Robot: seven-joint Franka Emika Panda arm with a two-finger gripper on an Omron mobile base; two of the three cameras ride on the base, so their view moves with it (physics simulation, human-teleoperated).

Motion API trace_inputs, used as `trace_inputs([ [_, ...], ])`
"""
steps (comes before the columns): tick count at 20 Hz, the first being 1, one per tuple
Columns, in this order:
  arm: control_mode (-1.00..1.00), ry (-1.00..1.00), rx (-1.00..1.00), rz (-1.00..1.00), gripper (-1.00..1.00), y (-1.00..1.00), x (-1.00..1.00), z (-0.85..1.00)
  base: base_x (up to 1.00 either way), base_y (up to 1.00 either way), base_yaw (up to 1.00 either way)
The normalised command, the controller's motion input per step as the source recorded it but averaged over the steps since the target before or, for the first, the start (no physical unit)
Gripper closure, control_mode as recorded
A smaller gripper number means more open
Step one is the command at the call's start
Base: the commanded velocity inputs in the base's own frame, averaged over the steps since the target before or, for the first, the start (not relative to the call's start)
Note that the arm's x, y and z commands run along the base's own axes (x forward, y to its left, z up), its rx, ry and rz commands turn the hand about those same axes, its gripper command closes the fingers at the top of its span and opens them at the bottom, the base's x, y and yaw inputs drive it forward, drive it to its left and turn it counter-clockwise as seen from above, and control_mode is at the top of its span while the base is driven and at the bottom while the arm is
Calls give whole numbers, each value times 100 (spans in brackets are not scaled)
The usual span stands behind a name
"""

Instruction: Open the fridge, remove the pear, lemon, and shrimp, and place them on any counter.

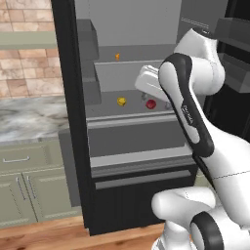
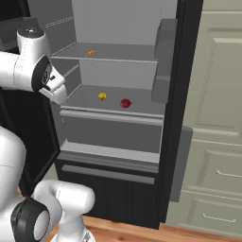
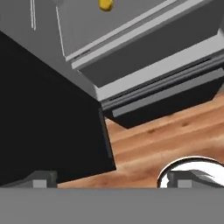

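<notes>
The fridge (image 2: 118,113) stands open, so its shelves are reachable: lemon (image 2: 102,96) beside pear (image 2: 125,103), shrimp (image 2: 90,53) on the shelf above. The fingers (image 3: 43,178) are spread wide, holding nothing, ready to reach in.

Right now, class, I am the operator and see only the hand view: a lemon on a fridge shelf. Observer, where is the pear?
Observer: The pear lies on the same shelf as the lemon, to its right in both base views and apart from it.
Operator: And the shrimp?
Observer: The shrimp sits on the upper shelf, toward its left side.
Operator: Is any counter close by?
Observer: A marble counter runs to the left of the fridge, over pale green cabinets.
</notes>
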Motion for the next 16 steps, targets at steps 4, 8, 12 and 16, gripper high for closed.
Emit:
trace_inputs([
  [4, -100, -22, 16, 26, -100, -2, 53, -16, 0, 0, 0],
  [8, -100, -30, 15, 24, -100, 0, 55, -15, 0, 0, 0],
  [12, -100, -27, 23, 19, -100, 2, 70, 0, 0, 0, 0],
  [16, -100, -13, 27, 22, -100, 28, 65, 0, 0, 0, 0],
])
